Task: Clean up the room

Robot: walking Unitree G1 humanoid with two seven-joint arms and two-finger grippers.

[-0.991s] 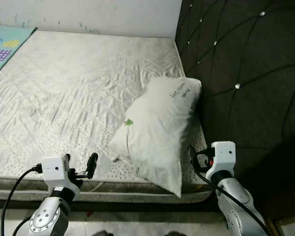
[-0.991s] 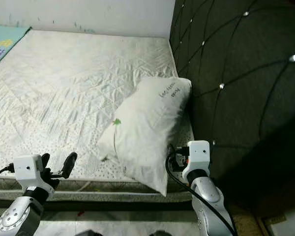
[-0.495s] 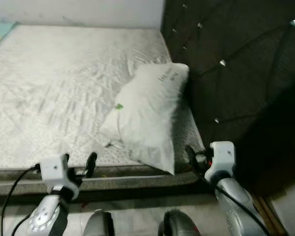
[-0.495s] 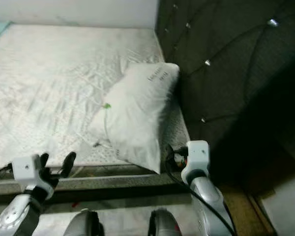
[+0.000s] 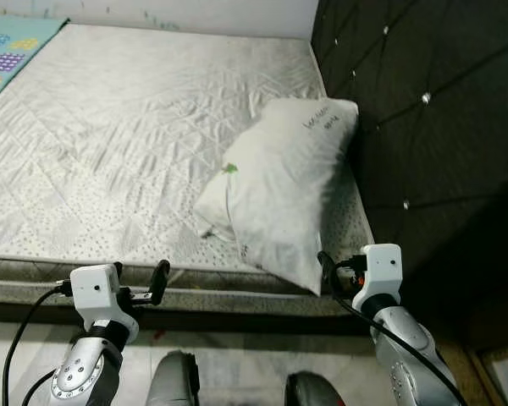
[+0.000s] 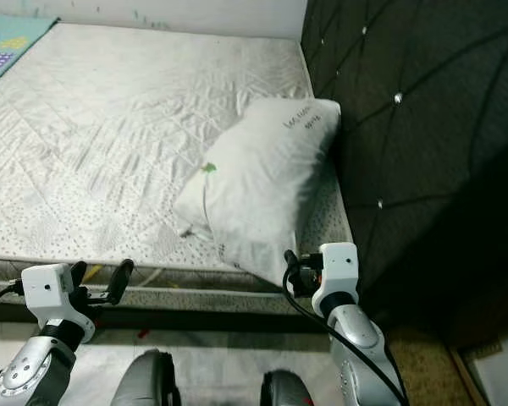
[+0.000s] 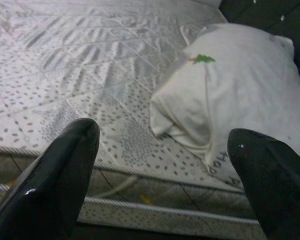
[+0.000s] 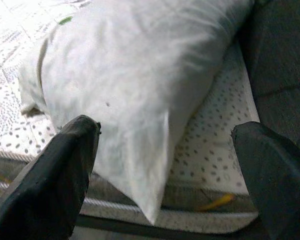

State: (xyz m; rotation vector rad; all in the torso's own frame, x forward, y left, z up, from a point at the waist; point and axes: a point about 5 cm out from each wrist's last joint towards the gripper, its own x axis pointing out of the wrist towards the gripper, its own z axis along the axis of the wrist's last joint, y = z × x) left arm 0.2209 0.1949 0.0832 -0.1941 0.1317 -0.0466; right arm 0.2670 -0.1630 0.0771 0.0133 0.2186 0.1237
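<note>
A white pillow (image 5: 279, 194) with a small green mark lies on the bed's quilted white mattress (image 5: 110, 127), against the dark headboard. Its lower corner hangs over the mattress's front edge. My left gripper (image 5: 140, 283) is open and empty, held low in front of the bed edge, left of the pillow. My right gripper (image 5: 330, 272) is open too, just right of the pillow's overhanging corner. In the right wrist view the pillow (image 8: 140, 75) spans the gap between the fingers, apart from them.
A dark tufted headboard (image 5: 423, 101) rises along the bed's right side. A colourful play mat (image 5: 17, 46) lies at the far left. My own legs (image 5: 173, 385) stand on pale floor before the bed frame.
The whole picture has shifted because the camera moved; the bed's front edge now sits higher in view. The pillow lies where it was and both grippers stay open.
</note>
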